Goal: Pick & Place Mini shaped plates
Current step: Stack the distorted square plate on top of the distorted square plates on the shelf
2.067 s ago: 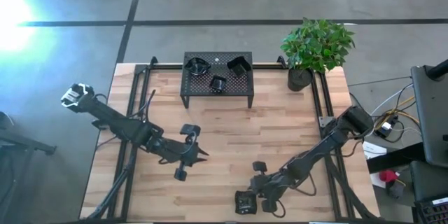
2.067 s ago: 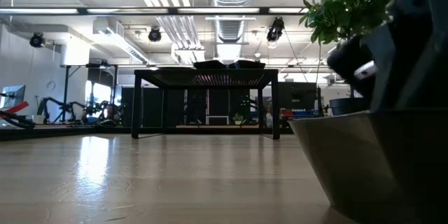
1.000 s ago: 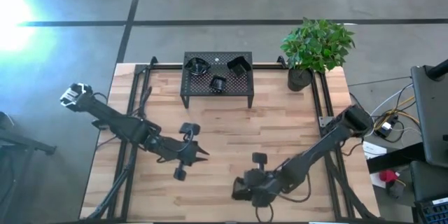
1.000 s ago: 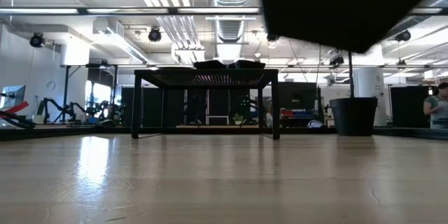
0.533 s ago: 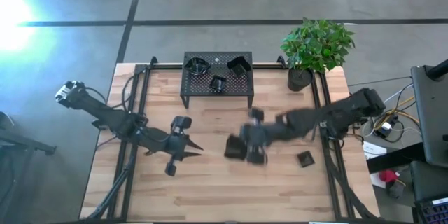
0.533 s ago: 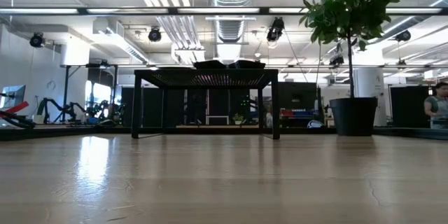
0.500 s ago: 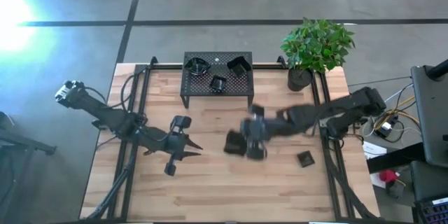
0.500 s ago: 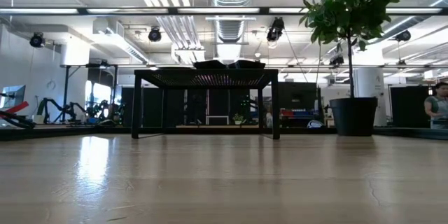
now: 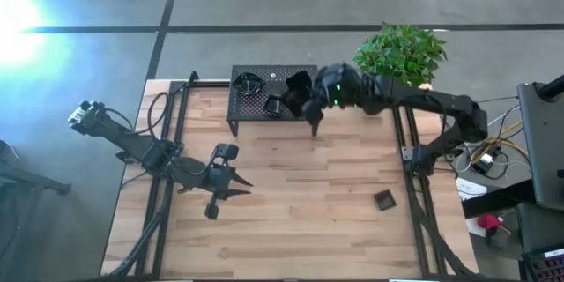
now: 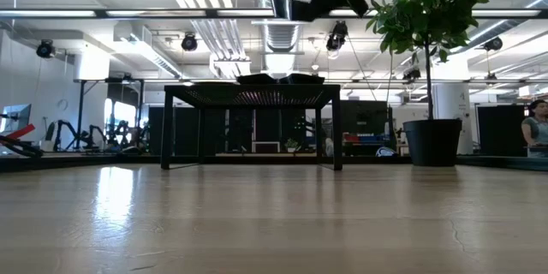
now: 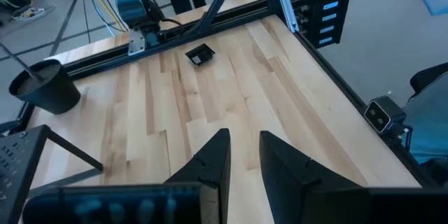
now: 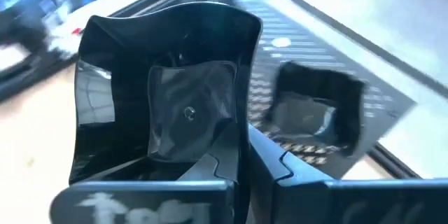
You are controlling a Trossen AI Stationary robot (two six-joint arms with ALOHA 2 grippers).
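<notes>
From above, we see our right gripper (image 9: 310, 110) reaching in over the near right part of the perforated rack (image 9: 274, 101), fingers pinched on a glossy square plate (image 9: 298, 84) that hangs just above the rack top; two more plates sit on the rack to the far side of it, a rounded one (image 9: 249, 82) at the far-left corner and a small one (image 9: 275, 104) close by the gripper, while a stray plate (image 9: 383, 200) lies on the wooden table (image 9: 291, 229) well behind the working arm, near the right rail. Our left gripper (image 9: 231, 184) waits over the table's left half. From table height we only see the rack edge-on, with the right arm's dark bulk above it at the picture's top. The left wrist view shows that gripper's fingers standing slightly apart with nothing between them, the stray plate far ahead of it. The right wrist view shows the fingers clamped on one rim of the square plate, with another plate (image 12: 315, 108) on the rack just beyond. We judge the grip thin: held by its rim alone, the plate could tip on release, or land on its neighbour since the spacing is tight.
</notes>
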